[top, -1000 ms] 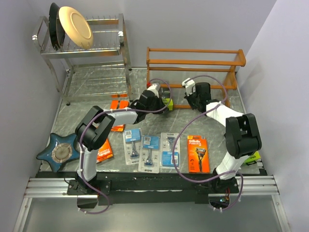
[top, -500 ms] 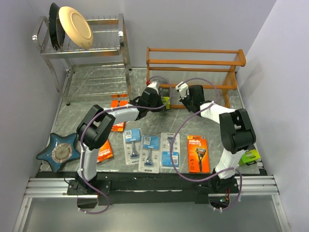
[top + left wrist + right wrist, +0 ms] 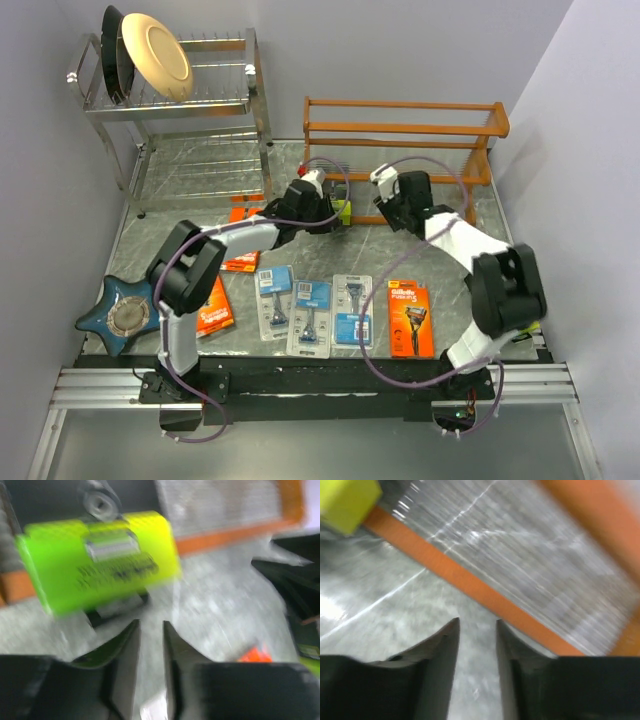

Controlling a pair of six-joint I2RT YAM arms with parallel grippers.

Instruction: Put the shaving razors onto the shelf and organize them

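A lime-green razor box (image 3: 100,565) lies on its side against the shelf's (image 3: 400,130) bottom rail (image 3: 225,532). My left gripper (image 3: 150,625) is just short of it, open by a narrow gap and holding nothing; from above it sits at the shelf's left foot (image 3: 333,213). My right gripper (image 3: 477,622) is open and empty over the marble, facing the orange rail (image 3: 470,587), with the lime box (image 3: 347,500) at its far left. Both wrist views are blurred. Pale blue blister cards (image 3: 311,315) and orange packs (image 3: 410,318) lie flat near the front.
A chrome dish rack (image 3: 180,110) with plates stands at the back left. A blue star-shaped dish (image 3: 125,312) sits at the front left. More orange packs (image 3: 243,262) lie under the left arm. Walls close in on both sides.
Both grippers have gone from shut to open. The right arm swung its wrist left and then back a little, its elbow moving right. The left wrist barely moved.
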